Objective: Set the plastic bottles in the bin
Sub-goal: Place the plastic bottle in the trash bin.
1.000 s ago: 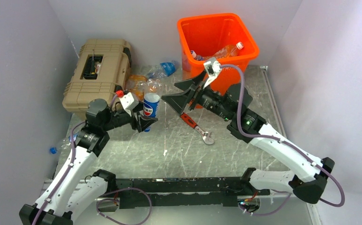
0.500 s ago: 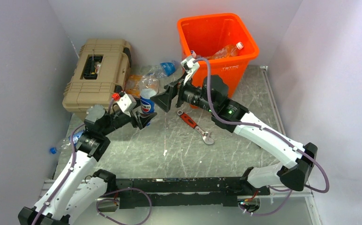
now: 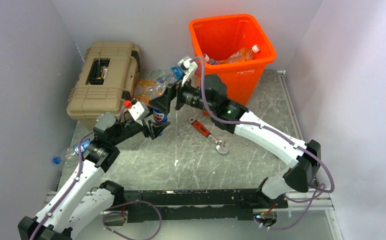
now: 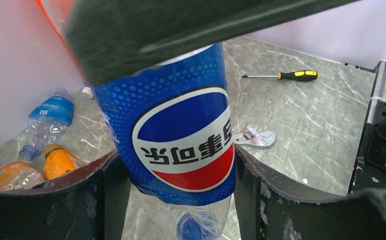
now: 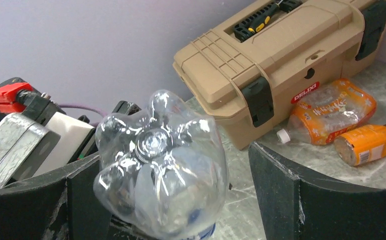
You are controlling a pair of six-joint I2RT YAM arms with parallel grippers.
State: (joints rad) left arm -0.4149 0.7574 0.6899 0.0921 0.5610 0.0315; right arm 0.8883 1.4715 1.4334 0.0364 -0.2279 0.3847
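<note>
Just past the right gripper [image 5: 176, 172] fingers stands a tan ribbed toolbox [image 5: 286, 55]. Two orange-tinted plastic bottles [image 5: 333, 107] lie at its foot, beyond the right-hand finger. A red-handled wrench [image 3: 208, 134] lies near, under that arm, and the tall bright-orange plastic bin [image 3: 253, 70] stands behind its wrist with bottles inside. The grey marbled table [image 3: 181, 160] spreads bare on the near side of both grippers. The left gripper [image 4: 181, 167] is clamped on a blue-labelled clear plastic cola bottle [image 4: 181, 135]. The right gripper's fingers are spread wide either side of that bottle's base, and neither is seen touching it.
</note>
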